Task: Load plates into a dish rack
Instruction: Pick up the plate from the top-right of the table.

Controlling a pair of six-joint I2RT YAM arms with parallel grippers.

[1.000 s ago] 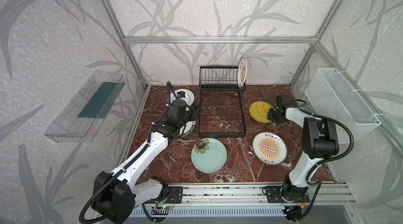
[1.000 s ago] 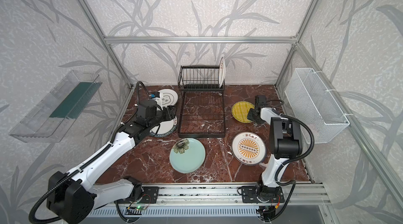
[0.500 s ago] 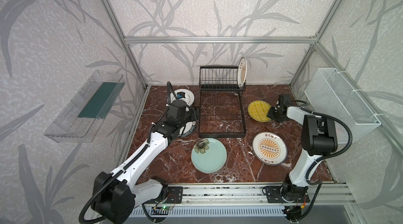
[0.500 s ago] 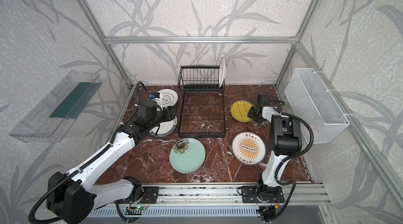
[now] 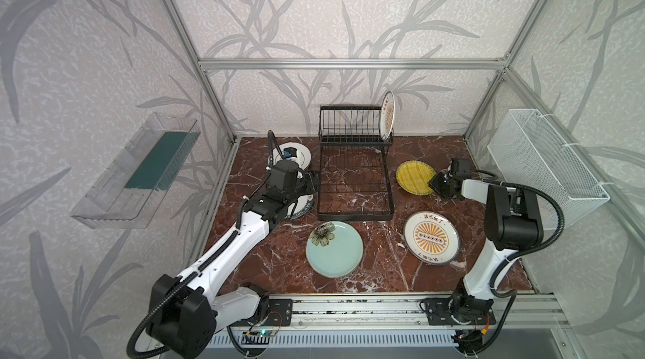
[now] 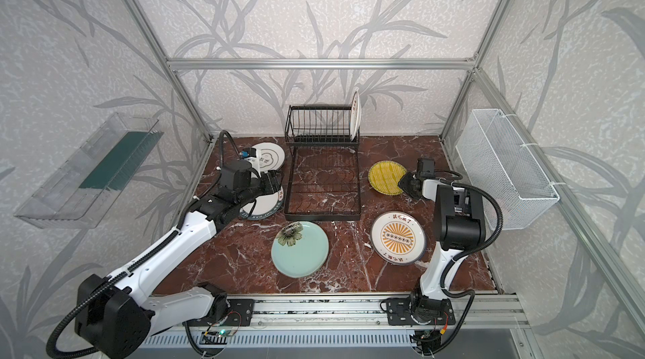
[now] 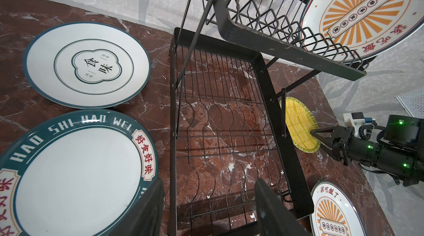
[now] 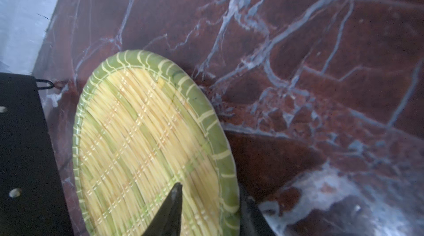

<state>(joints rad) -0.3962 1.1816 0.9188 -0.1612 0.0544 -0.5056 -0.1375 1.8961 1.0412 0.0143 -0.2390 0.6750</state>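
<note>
Item: yellow striped round plate, flat on red marble desk, beside black wire dish rack. Right gripper: jaws part-open astride the rim, not visibly clamped. Handling: seat rim deep before closing, since a shallow pinch may slip.

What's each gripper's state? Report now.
Left gripper: open, empty.
Right gripper: astride the yellow plate's rim; grip cannot be told.
</note>
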